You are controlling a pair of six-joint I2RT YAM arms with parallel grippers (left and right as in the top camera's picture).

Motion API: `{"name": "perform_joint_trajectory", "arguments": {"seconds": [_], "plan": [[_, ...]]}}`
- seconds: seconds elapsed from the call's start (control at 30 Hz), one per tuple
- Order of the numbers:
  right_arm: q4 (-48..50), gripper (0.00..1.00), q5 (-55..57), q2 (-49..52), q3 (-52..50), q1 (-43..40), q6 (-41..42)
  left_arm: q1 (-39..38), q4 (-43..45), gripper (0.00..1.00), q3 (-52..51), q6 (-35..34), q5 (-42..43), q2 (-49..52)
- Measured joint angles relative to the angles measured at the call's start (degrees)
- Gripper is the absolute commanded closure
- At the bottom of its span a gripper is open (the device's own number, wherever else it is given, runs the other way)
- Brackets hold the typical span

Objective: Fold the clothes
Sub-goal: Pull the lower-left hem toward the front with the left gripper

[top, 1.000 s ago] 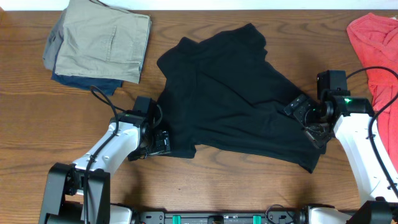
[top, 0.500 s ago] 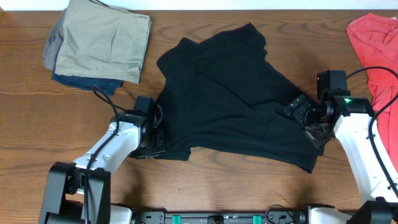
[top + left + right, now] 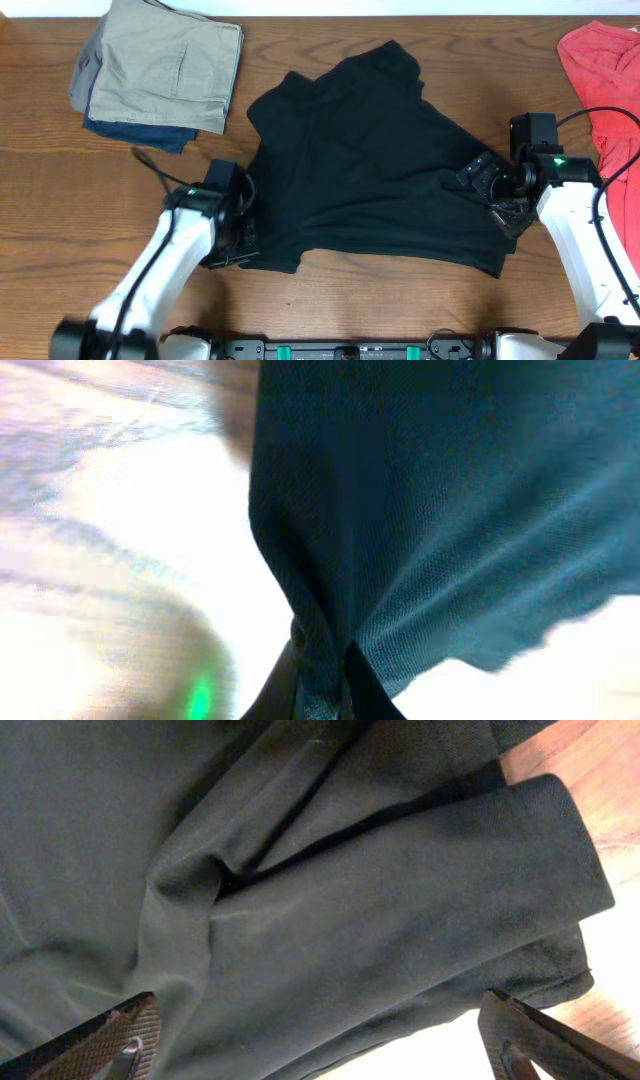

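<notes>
**Operator:** What does the overhead view give me?

**Spotter:** Your black T-shirt (image 3: 360, 170) lies rumpled in the middle of the desk (image 3: 400, 310). It sits between the folded khaki trousers (image 3: 165, 60) at the far left and a red cloth (image 3: 605, 70) at the far right. Its long axis slants from the far centre down towards your near right. I can't tell you which end is the collar. Your left gripper (image 3: 240, 242) sits at the shirt's near-left corner and your right gripper (image 3: 500, 195) at its right edge. I judge that you mean to hold opposite sides so you can pull the cloth flat before folding.

**Operator:** And the left wrist view?

**Spotter:** Your left gripper (image 3: 320, 682) is pinching a gathered ridge of the T-shirt (image 3: 430, 510). The fabric fans away from the pinch over the washed-out desk (image 3: 90, 520), so that corner looks lifted or drawn taut.

**Operator:** Right wrist?

**Spotter:** Your right gripper (image 3: 325, 1045) is spread wide, one tip at each lower corner of the view, and it grips nothing. Below it the T-shirt (image 3: 250, 830) is creased, and a sleeve (image 3: 450, 870) points towards the bare desk (image 3: 570, 760). You look poised to choose a hold there.
</notes>
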Motion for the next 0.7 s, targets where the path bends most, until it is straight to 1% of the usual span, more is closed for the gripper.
{"name": "perform_joint_trajectory", "arguments": {"seconds": [0.2,0.47,0.57,0.7], "plan": [[0.0,0.01,0.0,0.0,0.0,0.0,0.0,0.0,-5.6,0.94,0.2,-2.9,0.0,-10.8],[1.4,0.01,0.0,0.0,0.0,0.0,0.0,0.0,-14.5,0.94,0.2,-6.1,0.5,-19.3],[1.0,0.01,-1.5,0.0,0.0,0.0,-0.2,0.0,-15.7,0.94,0.2,-7.1,1.2,-21.0],[0.1,0.01,-3.4,0.0,0.0,0.0,-2.9,0.0,-14.7,0.94,0.2,-8.0,3.0,-22.6]]}}
